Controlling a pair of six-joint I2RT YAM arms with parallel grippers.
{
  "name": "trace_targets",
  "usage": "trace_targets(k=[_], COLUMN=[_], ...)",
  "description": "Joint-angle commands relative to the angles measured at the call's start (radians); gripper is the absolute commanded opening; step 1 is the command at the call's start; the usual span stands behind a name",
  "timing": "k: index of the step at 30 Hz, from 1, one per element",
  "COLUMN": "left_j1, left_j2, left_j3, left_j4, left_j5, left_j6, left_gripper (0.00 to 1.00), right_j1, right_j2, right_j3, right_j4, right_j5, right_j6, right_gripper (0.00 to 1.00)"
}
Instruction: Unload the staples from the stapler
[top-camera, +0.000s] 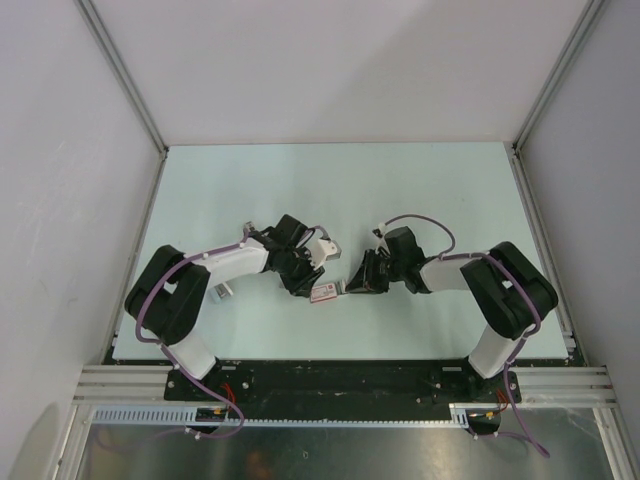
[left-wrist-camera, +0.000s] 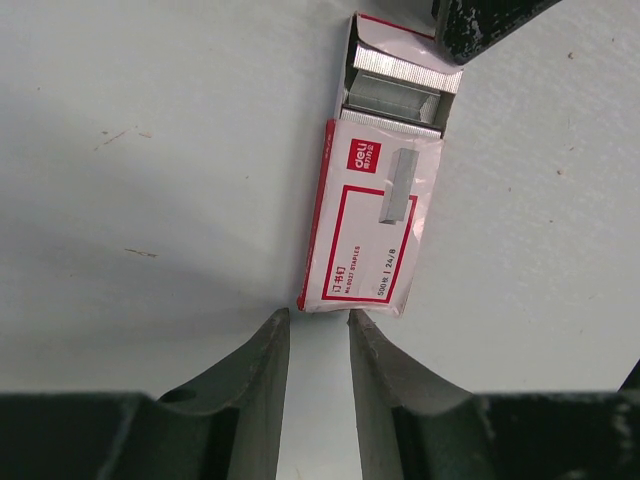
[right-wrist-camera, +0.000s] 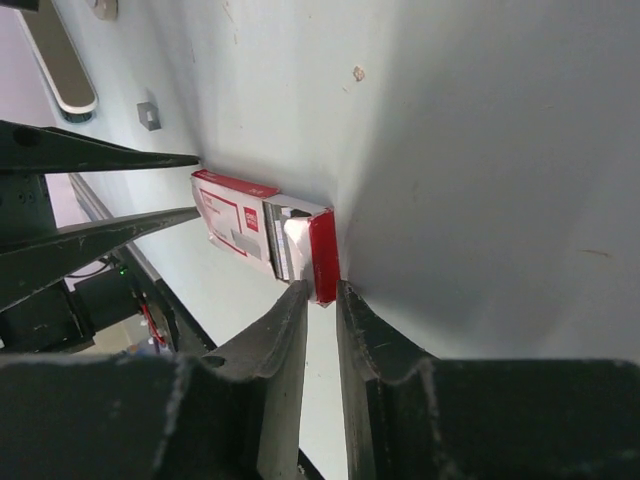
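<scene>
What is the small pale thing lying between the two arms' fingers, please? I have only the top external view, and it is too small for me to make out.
Observer: It is a staple box, white with red trim, with a staple strip pictured on its face.
Operator: Thank you. Is it open or closed?
Observer: It is open at the end nearer the right arm, and silvery staple strips show inside.
Operator: And how do the left fingers stand?
Observer: The left fingers are apart with only bare table between them, and the box's closed end lies just beyond their tips.
</scene>
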Motion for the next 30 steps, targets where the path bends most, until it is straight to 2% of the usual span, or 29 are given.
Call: trace_targets(k=[1,16,30], left_j1=[0.000,-0.001,-0.001], left_j2=[-0.015,-0.003,0.002], left_j3=[0.014,0.027,0.043], left_j4=[-0.015,-0.015,-0.015], left_j5=[-0.006,-0.001,0.000], left_j6=[0.005,0.002,-0.001], left_gripper=[0.36,0.36,0.36], right_j1=[-0.001,0.089,0.192], right_j2=[0.010,0.049,0.104], right_j3=[-0.004,0.026,0.115], right_j4=[0.064,0.034,-0.028], right_j5=[-0.030,0.042,0.103], right_j6=[0.027,0.007,0.018], right_gripper=[0.23,0.13,0.10])
